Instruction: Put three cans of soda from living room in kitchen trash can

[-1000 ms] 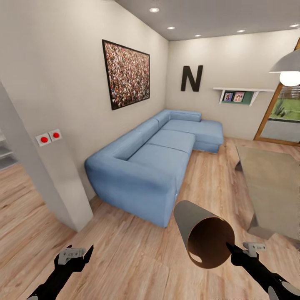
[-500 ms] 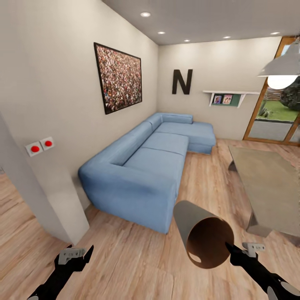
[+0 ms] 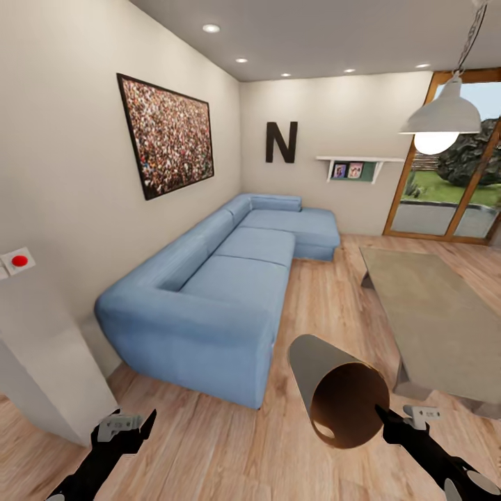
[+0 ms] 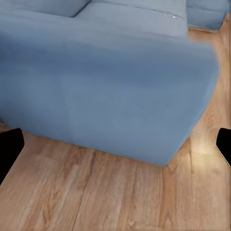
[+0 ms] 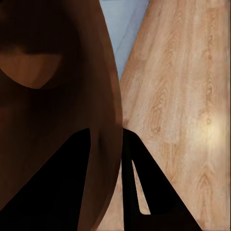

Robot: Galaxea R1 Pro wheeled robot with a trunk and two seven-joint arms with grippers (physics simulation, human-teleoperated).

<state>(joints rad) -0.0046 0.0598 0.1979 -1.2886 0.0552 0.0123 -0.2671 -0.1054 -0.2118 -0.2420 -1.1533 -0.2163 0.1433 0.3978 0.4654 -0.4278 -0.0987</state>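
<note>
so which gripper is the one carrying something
The right gripper: its fingers pinch the rim of the bin, held tilted above the floor. The left gripper is open and empty.

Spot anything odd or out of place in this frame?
Yes: the trash can is off the floor, tipped on its side with its open mouth toward the camera, its rim pinched by the right gripper. The sofa and low table look normal.
</note>
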